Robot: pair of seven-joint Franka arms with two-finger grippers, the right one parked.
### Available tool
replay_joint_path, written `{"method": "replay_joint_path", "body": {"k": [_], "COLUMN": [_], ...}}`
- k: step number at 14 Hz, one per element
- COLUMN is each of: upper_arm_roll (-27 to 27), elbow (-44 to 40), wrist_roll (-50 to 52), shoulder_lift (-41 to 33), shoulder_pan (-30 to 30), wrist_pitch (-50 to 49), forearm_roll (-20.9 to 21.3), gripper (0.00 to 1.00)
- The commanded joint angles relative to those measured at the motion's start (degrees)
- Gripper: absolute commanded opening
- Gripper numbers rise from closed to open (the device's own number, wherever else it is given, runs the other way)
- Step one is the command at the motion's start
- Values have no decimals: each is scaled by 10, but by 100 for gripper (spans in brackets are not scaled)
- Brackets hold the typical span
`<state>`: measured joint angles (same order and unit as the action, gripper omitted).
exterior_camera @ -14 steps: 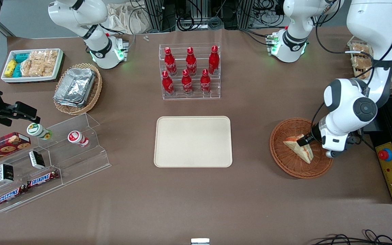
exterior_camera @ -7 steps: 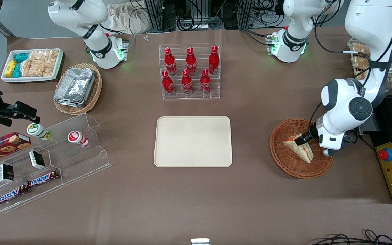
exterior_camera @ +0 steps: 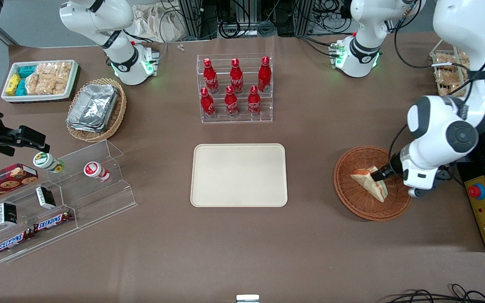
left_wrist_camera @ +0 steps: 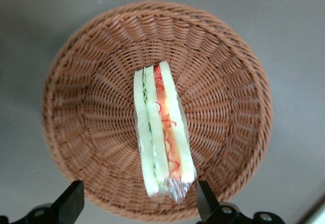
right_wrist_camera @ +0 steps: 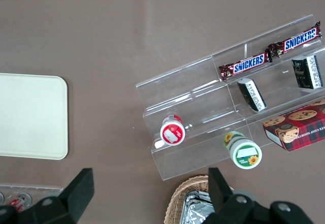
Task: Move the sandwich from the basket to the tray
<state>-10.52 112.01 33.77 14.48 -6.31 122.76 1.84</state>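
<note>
Gripper (left_wrist_camera: pixel 137 209) is hovering just above the sandwich (left_wrist_camera: pixel 161 130), jaws spread wide and holding nothing, one fingertip (left_wrist_camera: pixel 71 201) showing on each flank of the wedge. In the front view the gripper (exterior_camera: pixel 380 174) is sitting over the basket (exterior_camera: pixel 354 198), close to the sandwich (exterior_camera: pixel 370 184). The sandwich is lying in the middle of the round wicker basket (left_wrist_camera: pixel 91 107), filling edge up, clear-wrapped. The tray (exterior_camera: pixel 239 175) is lying well apart from the gripper, toward the parked arm's end of the desk (exterior_camera: pixel 242 244), nothing on it.

Step in hand, as judged: rising with jaws open. Grasping well probably means keeping the jaws centred across the bread's thin dimension, dropping until the pads are sitting beside the slices rather than on the wrap tail, closing gently so the soft bread is not getting crushed, and clearing the basket rim when lifting.

Counts: one sandwich, two round baskets, one tray. Farther from the gripper, six red bottles (exterior_camera: pixel 236 75) are standing in a clear rack, and two Snickers bars (exterior_camera: pixel 53 220) are lying on the acrylic stand.
</note>
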Motion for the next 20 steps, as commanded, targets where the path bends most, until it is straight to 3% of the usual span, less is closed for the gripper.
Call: {"method": "replay_joint_path", "body": {"k": [1,4,7,9,11,15,20], "upper_arm_roll": [-3,-3,-3,-4,-7,-21,-19], "elbow": [-33,-57,-185,-212,-195,-79,-24], "wrist_roll": [-77,-170,-226,-244,-227,-41,132], "shoulder_lift": [-35,-82,-61,-50,-38,-8,53], "shoulder_pan": [1,1,1,1,2,2,1], "wrist_pitch": [-65,-124,-265,-284,-252,-53,63], "forearm_roll": [9,3,-16,-17,-21,-8,10], "gripper": [100,100,100,100,100,100,100]}}
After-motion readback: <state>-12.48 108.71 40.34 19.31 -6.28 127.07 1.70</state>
